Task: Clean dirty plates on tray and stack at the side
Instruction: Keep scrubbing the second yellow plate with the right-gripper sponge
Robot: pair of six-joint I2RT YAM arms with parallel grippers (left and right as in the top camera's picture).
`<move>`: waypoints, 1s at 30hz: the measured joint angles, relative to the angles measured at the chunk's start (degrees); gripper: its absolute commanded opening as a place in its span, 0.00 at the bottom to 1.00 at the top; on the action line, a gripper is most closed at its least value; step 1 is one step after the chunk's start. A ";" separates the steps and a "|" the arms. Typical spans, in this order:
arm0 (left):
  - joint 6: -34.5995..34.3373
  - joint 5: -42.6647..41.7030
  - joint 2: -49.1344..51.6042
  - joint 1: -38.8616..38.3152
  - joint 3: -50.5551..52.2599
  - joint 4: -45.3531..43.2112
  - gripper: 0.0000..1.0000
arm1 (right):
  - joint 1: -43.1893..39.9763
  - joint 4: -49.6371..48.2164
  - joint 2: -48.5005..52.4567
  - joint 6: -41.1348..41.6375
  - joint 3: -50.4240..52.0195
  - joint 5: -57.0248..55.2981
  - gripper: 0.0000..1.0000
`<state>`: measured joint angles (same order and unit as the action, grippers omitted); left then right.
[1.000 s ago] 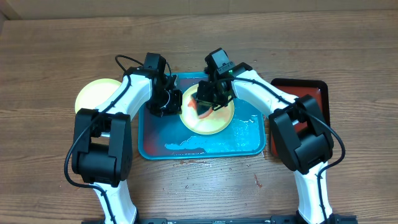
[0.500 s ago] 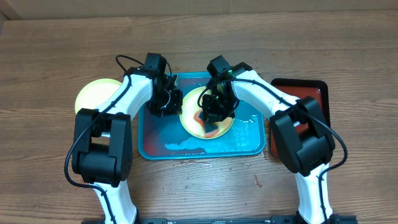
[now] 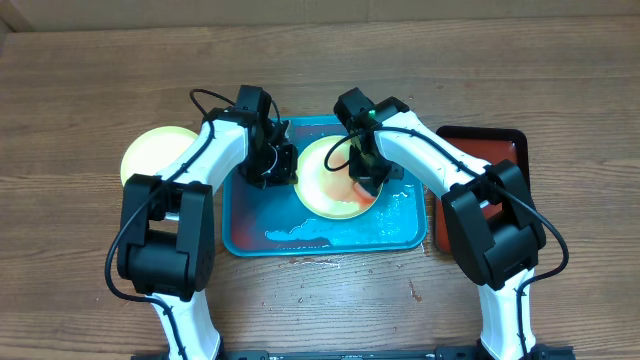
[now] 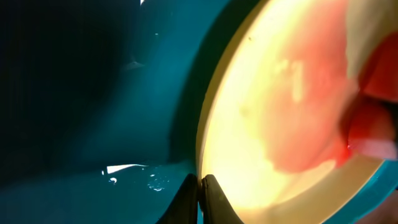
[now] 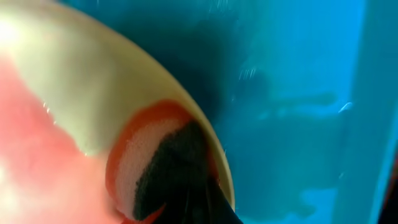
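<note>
A cream plate (image 3: pixel 325 178) smeared with red sauce lies in the turquoise tray (image 3: pixel 250 215). My left gripper (image 3: pixel 282 166) is shut on the plate's left rim; in the left wrist view the jaws (image 4: pixel 201 190) pinch the rim of the plate (image 4: pixel 280 112) above the tray (image 4: pixel 93 93). My right gripper (image 3: pixel 368 180) is shut on a dark, sauce-soaked sponge (image 5: pixel 155 177) pressed on the plate (image 5: pixel 68 99) at its right rim, with the jaws (image 5: pixel 205 202) over the tray (image 5: pixel 298 93). Another pale green plate (image 3: pixel 150 152) lies on the table left of the tray.
A dark red, black-rimmed tray (image 3: pixel 500 150) sits right of the turquoise tray, partly under my right arm. Water and foam streaks lie on the turquoise tray's front part (image 3: pixel 300 235). The wooden table (image 3: pixel 320 300) surrounds everything.
My right gripper swept the sponge from the plate's middle down and across to its right rim. The left gripper stayed on the left rim.
</note>
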<state>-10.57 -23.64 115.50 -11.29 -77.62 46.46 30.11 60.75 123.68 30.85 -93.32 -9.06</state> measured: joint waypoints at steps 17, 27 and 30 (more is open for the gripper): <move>-0.02 0.31 0.00 0.31 -0.04 0.09 0.04 | -1.22 -18.73 1.79 -3.43 0.00 21.33 0.04; -0.02 0.70 0.00 0.31 -0.04 0.26 0.04 | -1.97 -14.05 4.87 -8.96 -0.90 39.87 0.04; -0.02 0.70 0.00 0.31 -0.04 0.13 0.04 | -1.81 -11.04 4.94 -11.45 -0.85 43.41 0.04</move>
<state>-10.59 -22.94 115.50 -10.98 -77.67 46.59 28.29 49.71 128.62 19.40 -94.17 34.35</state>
